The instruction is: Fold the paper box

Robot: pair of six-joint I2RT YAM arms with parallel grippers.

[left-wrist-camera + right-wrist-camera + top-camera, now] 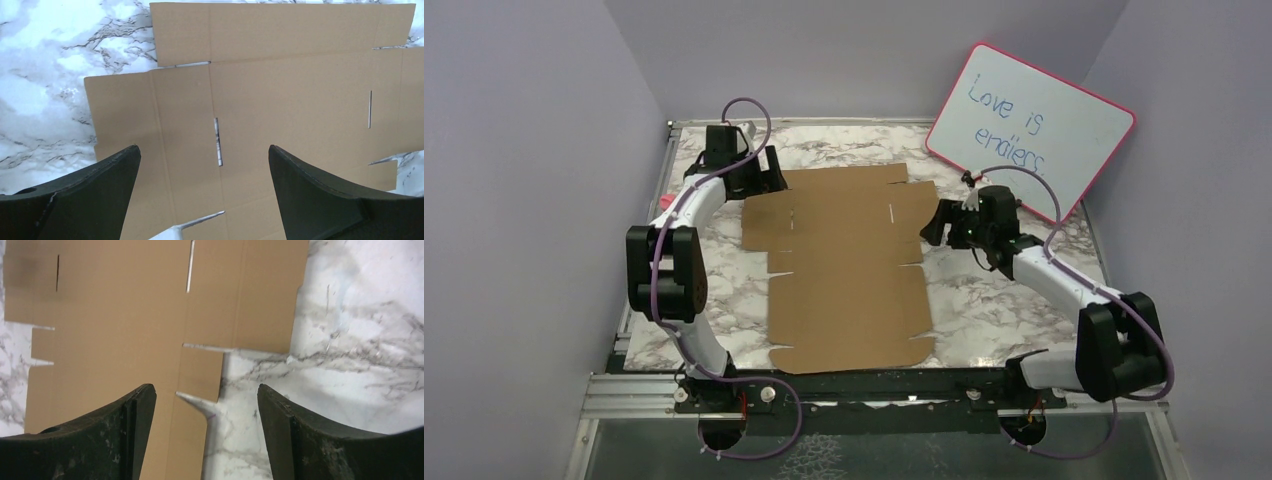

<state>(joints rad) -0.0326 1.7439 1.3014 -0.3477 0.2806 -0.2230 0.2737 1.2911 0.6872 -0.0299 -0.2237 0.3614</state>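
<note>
The paper box [844, 270] lies flat and unfolded on the marble table, a brown die-cut sheet with flaps and slits. My left gripper [769, 172] hovers at its far left corner. In the left wrist view that gripper [204, 150] is open above the cardboard [300, 75], with nothing between the fingers. My right gripper [936, 225] is at the sheet's right edge. In the right wrist view it [205, 390] stands open over that edge, one finger above the cardboard [125, 315], the other above bare marble, holding nothing.
A pink-framed whiteboard [1029, 125] leans at the back right, just behind the right arm. Marble tabletop [1004, 310] shows on both sides of the sheet. Grey walls close in on the left, right and back. A metal rail [874, 385] runs along the near edge.
</note>
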